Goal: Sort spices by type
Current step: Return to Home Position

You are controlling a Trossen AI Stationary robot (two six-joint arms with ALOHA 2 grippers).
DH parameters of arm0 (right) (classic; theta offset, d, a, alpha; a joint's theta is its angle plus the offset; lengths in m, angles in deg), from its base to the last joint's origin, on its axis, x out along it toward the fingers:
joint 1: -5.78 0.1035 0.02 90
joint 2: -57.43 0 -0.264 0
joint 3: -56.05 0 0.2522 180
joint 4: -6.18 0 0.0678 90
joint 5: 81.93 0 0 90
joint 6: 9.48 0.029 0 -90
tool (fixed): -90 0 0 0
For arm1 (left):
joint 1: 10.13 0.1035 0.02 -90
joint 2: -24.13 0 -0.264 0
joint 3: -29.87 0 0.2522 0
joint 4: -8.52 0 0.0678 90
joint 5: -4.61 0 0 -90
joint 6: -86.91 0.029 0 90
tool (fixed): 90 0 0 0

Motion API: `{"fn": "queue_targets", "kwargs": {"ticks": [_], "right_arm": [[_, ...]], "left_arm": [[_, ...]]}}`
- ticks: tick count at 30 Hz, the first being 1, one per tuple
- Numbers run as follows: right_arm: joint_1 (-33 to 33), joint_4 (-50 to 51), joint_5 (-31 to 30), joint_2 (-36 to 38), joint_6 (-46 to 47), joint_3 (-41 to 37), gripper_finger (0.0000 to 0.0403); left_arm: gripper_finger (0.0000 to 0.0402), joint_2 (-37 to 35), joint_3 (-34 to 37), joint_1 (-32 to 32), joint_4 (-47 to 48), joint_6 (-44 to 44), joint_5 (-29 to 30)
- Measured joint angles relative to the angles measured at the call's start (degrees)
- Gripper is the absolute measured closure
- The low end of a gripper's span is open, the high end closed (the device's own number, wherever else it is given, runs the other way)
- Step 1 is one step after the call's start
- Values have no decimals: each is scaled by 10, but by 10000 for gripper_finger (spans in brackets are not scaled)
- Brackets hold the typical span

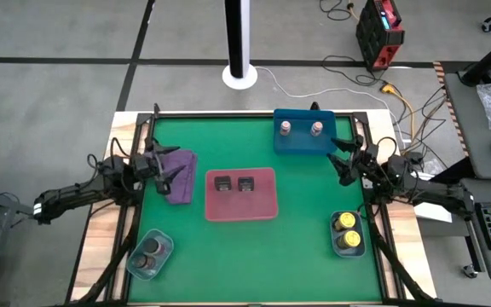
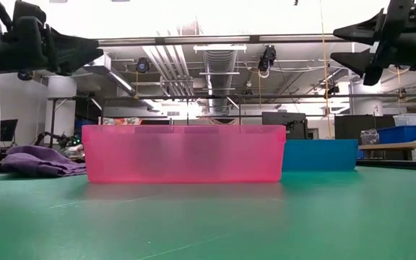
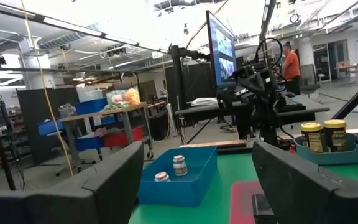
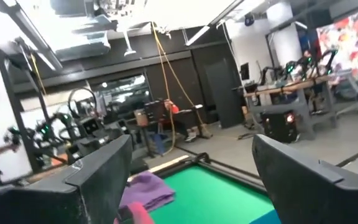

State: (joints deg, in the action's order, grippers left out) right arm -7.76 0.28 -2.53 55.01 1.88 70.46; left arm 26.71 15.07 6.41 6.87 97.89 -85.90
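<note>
All the spices sit in trays. Two pale tan jars (image 1: 285, 128) (image 1: 316, 129) stand in the blue tray (image 1: 303, 145) at the far side. Two black tins (image 1: 223, 183) (image 1: 246, 183) lie in the red tray (image 1: 262, 205) at the middle. Two dark shakers (image 1: 147, 258) stand in the near-left grey-blue tray (image 1: 162, 241). Two yellow-capped jars (image 1: 345, 222) (image 1: 346, 241) stand in the near-right tray (image 1: 361, 250). My left gripper (image 1: 164, 167) hovers open above the table's left side. My right gripper (image 1: 341, 160) hovers open at the right, near the blue tray. Both are raised above the table in the low view.
A crumpled purple cloth (image 1: 177, 176) lies on the green mat just under my left gripper, also seen as the cloth (image 4: 148, 186) from the right wrist. Bare mat lies between the trays and along the near edge. A person in orange (image 3: 289, 62) stands far off in the room.
</note>
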Motion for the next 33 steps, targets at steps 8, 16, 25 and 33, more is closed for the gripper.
{"fn": "queue_targets", "kwargs": {"ticks": [8, 16, 25, 33], "right_arm": [[0, -1, 0, 0, 17, 0, 100], [0, -1, 0, 0, 16, 0, 102], [0, -1, 0, 0, 17, 0, 79], [0, -1, 0, 0, 16, 0, 67]], "left_arm": [[119, 12, 0, 0, 1, 1, 0], [119, 25, 0, 0, 1, 1, 0], [119, 38, 0, 0, 1, 1, 0], [119, 47, -1, 0, 1, 1, 0]]}}
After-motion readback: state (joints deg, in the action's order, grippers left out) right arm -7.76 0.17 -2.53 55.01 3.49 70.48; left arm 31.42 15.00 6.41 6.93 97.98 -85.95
